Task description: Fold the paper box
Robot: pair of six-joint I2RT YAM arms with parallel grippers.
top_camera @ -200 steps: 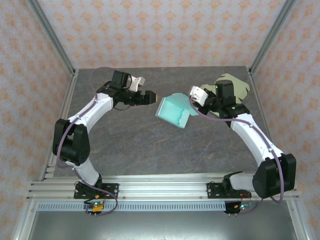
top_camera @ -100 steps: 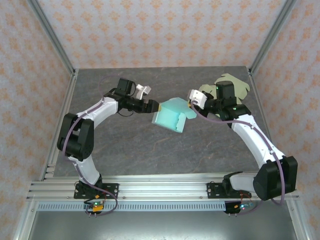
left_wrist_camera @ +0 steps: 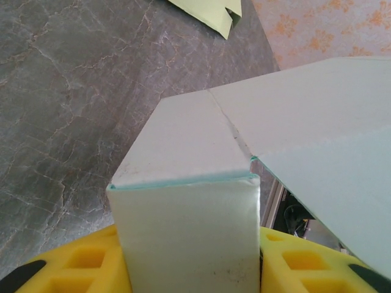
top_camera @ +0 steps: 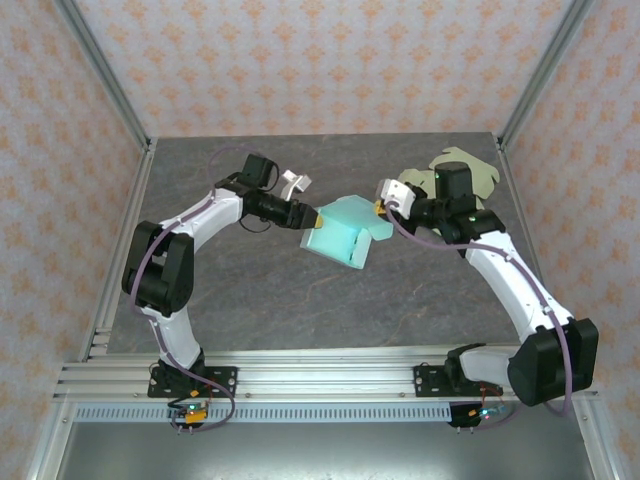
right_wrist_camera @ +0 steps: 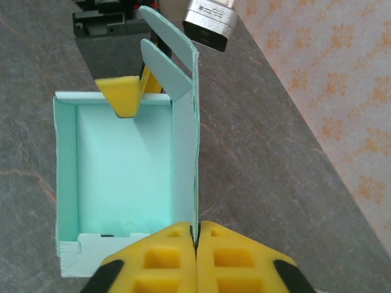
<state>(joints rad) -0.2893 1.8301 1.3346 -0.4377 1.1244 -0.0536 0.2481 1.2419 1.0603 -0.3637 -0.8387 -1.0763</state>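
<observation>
Yellow-padded left gripper (top_camera: 311, 216): clamped on one wall of the paper box (top_camera: 338, 237) | box: held at centre between both grippers | right gripper (top_camera: 379, 210): pressed shut on the thin opposite panel | risk: paper could be torn or creased if the grippers are pulled apart.

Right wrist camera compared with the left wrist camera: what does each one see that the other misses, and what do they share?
Right wrist view, not the left: the paper box seen into its open teal inside, the right gripper pinching a side wall, a yellow finger hooked over the far wall. Left wrist view, not the right: the box's outer corner clamped in the left gripper, a pale green sheet lying beyond. Both: box, grey table, patterned wall.
</observation>
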